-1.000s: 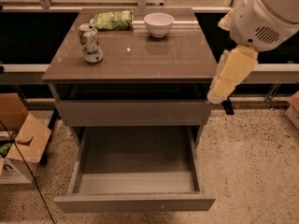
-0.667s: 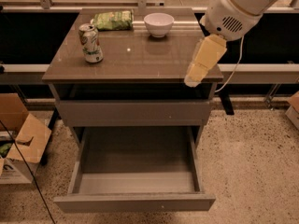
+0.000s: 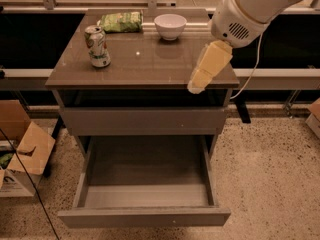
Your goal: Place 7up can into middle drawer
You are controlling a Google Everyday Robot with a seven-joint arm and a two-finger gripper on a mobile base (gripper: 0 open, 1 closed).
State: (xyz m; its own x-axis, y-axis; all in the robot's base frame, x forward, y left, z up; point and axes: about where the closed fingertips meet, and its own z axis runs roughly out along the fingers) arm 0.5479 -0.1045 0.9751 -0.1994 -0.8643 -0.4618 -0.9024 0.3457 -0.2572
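The 7up can (image 3: pixel 97 46) stands upright on the left part of the cabinet top (image 3: pixel 145 64), white and green with a silver top. The middle drawer (image 3: pixel 145 217) is pulled far out below it, and nothing shows inside. My gripper (image 3: pixel 196 87) hangs on the arm from the upper right, above the right front edge of the cabinet top. It is well to the right of the can, holds nothing, and points down and to the left.
A green snack bag (image 3: pixel 121 21) and a white bowl (image 3: pixel 170 25) sit at the back of the cabinet top. The shut upper drawer front (image 3: pixel 142 120) lies above the open drawer. Cardboard boxes (image 3: pixel 25 154) stand on the floor at the left. A cable hangs by the arm at the right.
My gripper has moved left, from beside the cabinet's right side to over its right front edge. The can and the drawer have not moved.
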